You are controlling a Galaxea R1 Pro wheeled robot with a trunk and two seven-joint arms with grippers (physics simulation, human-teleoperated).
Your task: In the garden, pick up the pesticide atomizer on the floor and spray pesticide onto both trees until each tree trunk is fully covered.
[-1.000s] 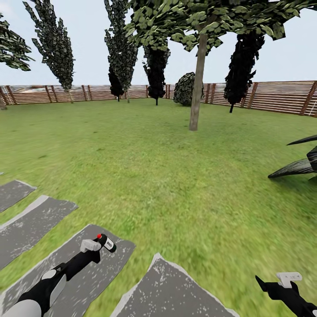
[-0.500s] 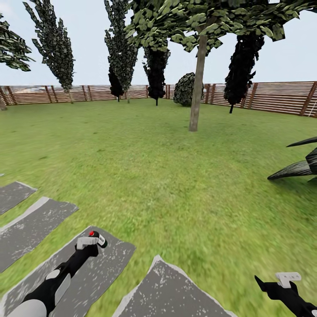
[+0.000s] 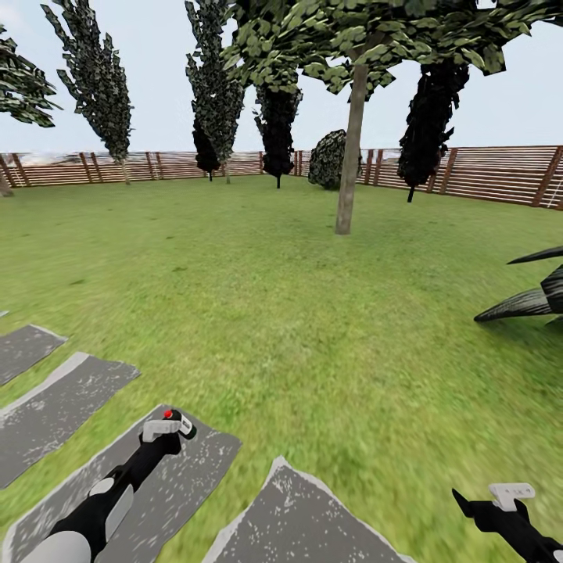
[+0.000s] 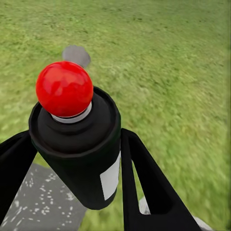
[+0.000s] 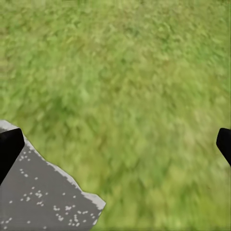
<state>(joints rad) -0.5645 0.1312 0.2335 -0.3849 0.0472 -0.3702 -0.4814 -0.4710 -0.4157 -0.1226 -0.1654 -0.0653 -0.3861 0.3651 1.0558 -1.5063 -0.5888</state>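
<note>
My left gripper [image 3: 170, 428] is shut on the pesticide atomizer [image 3: 180, 423], a small black bottle with a red top [image 4: 64, 88] and a white label, held low over a grey paver. In the left wrist view the black fingers [image 4: 144, 178] press on both sides of the bottle [image 4: 77, 154]. One tree with a bare grey-brown trunk [image 3: 350, 148] and a light-green canopy [image 3: 367, 35] stands far ahead on the lawn [image 3: 297, 297], right of centre. My right gripper [image 3: 510, 493] hangs at the lower right, open and holding nothing, over grass [image 5: 125, 86].
Grey stone pavers [image 3: 62, 403] lie in a row across the lower left. A dark palm-like plant [image 3: 532, 297] spreads at the right edge. Dark cone-shaped trees [image 3: 98, 78] and a round bush [image 3: 328, 160] stand along the brown slat fence [image 3: 485, 172] at the back.
My left gripper has moved slightly forward, away from me, with the atomizer, which keeps about the same tilt. The right gripper has held still.
</note>
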